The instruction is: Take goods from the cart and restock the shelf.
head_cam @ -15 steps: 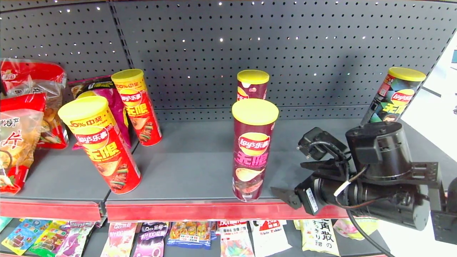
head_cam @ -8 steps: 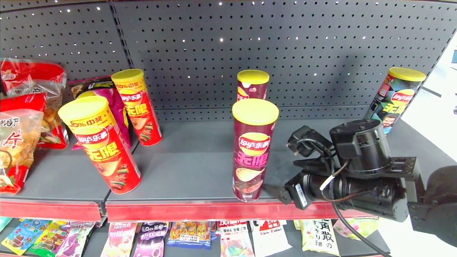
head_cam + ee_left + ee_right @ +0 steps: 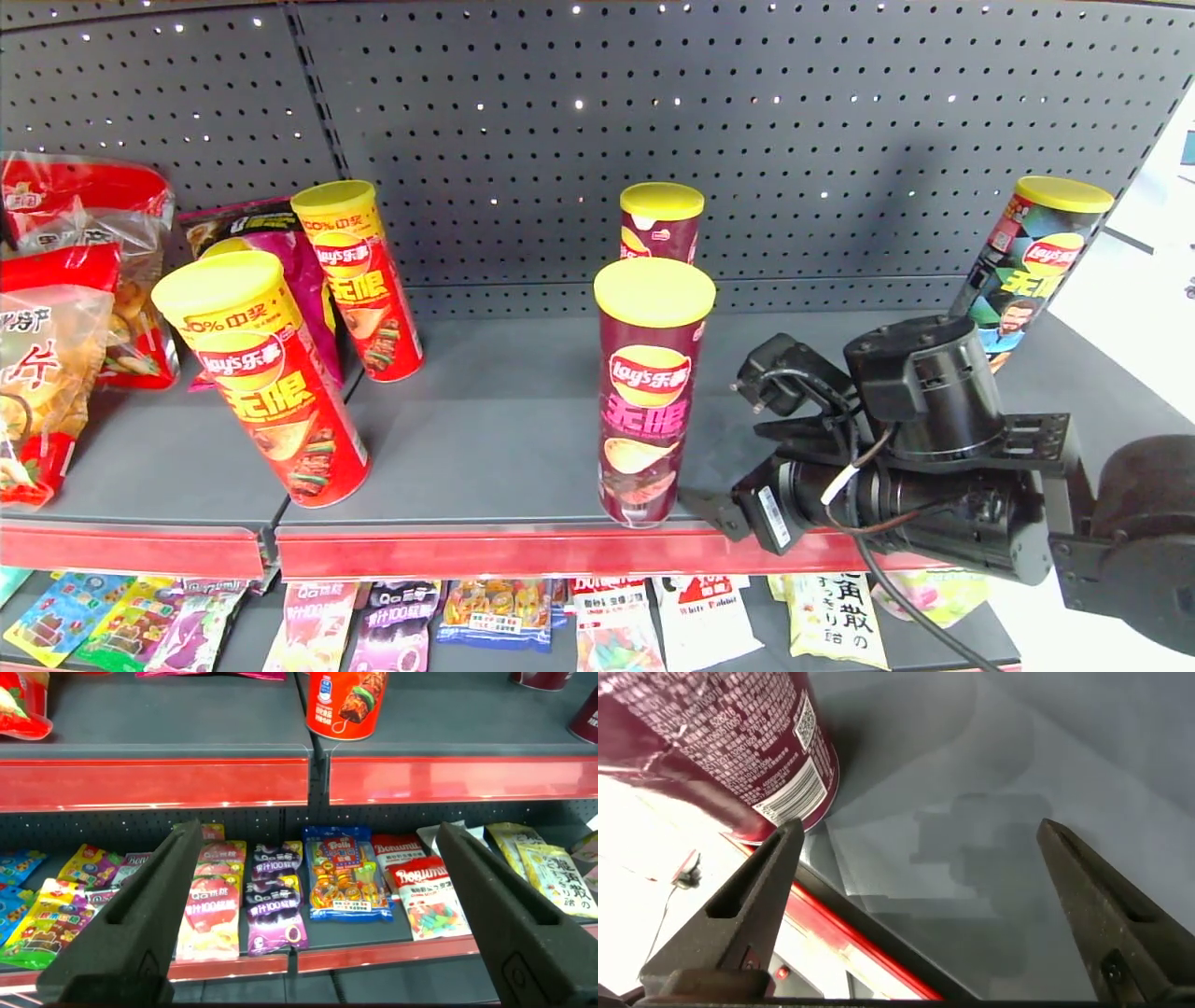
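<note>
A maroon chip can with a yellow lid (image 3: 649,392) stands at the front edge of the grey shelf (image 3: 495,420). My right gripper (image 3: 719,476) is open, low beside the can's base on its right. In the right wrist view the can (image 3: 738,737) sits just outside one finger (image 3: 766,887), and bare shelf lies between the fingers of the gripper (image 3: 920,831). My left gripper (image 3: 318,831) is open and holds nothing, facing the lower shelf of candy bags (image 3: 346,873) below the red shelf edge (image 3: 308,779).
A second maroon can (image 3: 660,222) stands behind the first. Two red cans (image 3: 271,383) (image 3: 359,280) stand to the left, with chip bags (image 3: 56,308) at the far left. A dark can (image 3: 1032,247) leans at the far right. A pegboard backs the shelf.
My right arm has moved left along the shelf front, closing on the front maroon can. That can has shifted slightly to the left.
</note>
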Robot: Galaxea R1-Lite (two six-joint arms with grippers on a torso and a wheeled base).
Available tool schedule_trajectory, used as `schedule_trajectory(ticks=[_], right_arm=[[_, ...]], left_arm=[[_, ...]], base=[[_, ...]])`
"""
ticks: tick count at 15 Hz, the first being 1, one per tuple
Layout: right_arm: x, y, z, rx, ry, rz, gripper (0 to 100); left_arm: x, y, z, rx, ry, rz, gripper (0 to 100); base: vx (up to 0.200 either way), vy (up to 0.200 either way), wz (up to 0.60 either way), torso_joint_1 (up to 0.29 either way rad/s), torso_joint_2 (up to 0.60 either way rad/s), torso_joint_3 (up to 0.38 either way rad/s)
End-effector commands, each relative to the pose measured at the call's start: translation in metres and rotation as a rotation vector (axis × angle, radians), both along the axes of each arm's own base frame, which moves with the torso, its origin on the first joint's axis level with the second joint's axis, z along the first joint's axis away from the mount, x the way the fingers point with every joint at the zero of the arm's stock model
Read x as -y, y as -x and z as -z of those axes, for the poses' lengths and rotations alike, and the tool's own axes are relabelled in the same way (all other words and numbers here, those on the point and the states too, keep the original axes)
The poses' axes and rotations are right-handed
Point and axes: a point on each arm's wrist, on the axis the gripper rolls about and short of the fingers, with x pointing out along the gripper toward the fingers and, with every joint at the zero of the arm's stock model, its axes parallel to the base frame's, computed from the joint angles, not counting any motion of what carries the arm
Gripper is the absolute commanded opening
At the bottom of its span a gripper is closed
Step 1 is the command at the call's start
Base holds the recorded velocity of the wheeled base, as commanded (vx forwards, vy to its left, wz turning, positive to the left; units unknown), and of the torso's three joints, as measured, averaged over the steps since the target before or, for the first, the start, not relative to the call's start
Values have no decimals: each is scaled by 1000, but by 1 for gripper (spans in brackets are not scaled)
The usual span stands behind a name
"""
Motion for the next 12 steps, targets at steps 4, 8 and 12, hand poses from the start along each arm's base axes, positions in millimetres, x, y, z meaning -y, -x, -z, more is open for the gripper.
schedule_trajectory(ticks=[4,8,12], right_arm=[[1,0,2,-4,4,3,100],[7,2,-5,15,-11,18,100],[40,10,-41,118,-95,100,100]], left_arm=[[0,0,0,-3,1,0,100],[0,0,0,-1,2,1,100],[0,0,0,-3,3,4,100]], base=[[0,0,0,0,0,0],[0,0,0,0,0,0],[0,0,0,0,0,0]])
